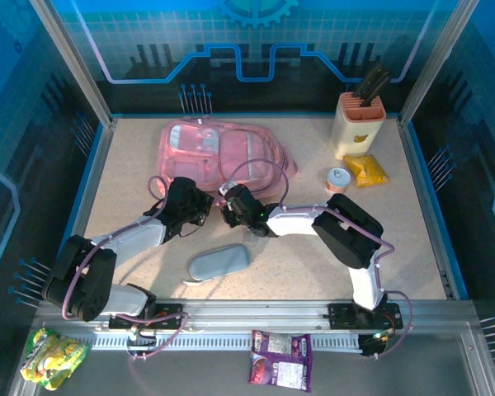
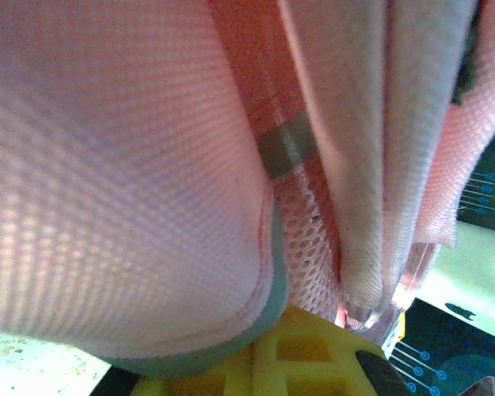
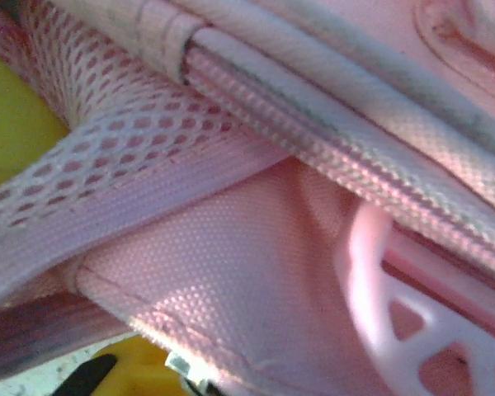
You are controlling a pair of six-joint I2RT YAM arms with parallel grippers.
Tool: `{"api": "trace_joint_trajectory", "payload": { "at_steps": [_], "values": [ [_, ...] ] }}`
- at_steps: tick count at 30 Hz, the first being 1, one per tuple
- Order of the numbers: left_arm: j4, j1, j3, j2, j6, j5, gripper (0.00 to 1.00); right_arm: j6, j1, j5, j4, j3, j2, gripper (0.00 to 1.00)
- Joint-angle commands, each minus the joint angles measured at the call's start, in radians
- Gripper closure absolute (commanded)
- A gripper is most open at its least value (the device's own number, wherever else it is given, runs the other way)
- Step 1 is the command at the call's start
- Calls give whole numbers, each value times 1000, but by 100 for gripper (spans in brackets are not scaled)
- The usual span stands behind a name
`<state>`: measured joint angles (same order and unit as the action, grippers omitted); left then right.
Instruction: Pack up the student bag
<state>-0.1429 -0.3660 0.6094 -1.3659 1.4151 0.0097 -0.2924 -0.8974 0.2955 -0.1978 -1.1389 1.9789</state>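
- Student bag (image 1: 223,153): a big soft pink backpack lying flat on the speckled table (image 1: 412,247), left of centre and toward the far edge. Both arms reach its near edge.
- Right arm (image 1: 346,235): bent in from the near right. The right gripper (image 1: 228,198) sits at the bag's near edge. In the wrist view, pink weave, a mesh strap and a zip line (image 3: 256,272) crowd the lens, with a bit of yellow finger (image 3: 132,371) at the bottom. I cannot tell whether this gripper is open or closed.
- Left arm (image 1: 115,247): stretched in from the near left. The left gripper (image 1: 203,206) is just beside the right one at the same edge, and it is closed. Its wrist camera has a grey-trimmed fold of pink fabric (image 2: 107,206) right over the yellow fingers (image 2: 305,363). Whether fabric is pinched between them I cannot tell.
- Knife block (image 1: 359,124): cream with an orange top and dark handles sticking out, upright in the far right corner.
- Pencil case (image 1: 219,264): grey-blue and oblong, lying on the table between the two arms, nearer to me than the bag and apart from it.
- Purple snack packet (image 1: 280,359): on the ledge in front of the arm bases.
- Yellow-green packet (image 1: 54,356): on the same ledge, at the left corner.
- Yellow pouch (image 1: 367,171): on the table just in front of the knife block.
- Small can (image 1: 338,179): upright, just beside the yellow pouch on its left.
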Motion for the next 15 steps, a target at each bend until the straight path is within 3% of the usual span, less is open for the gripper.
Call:
{"api": "trace_joint_trajectory", "payload": {
  "at_steps": [1,6,15],
  "values": [
    [-44,-33,33,10,-31,49,100,20,5,44,-78,-22,-9,85],
    [-2,-31,28,30,-50,12,100,-6,5,55,-32,40,-62,99],
    [40,27,3,77,-78,3,100,-83,38,8,68,129,-163,100]
  ]
}}
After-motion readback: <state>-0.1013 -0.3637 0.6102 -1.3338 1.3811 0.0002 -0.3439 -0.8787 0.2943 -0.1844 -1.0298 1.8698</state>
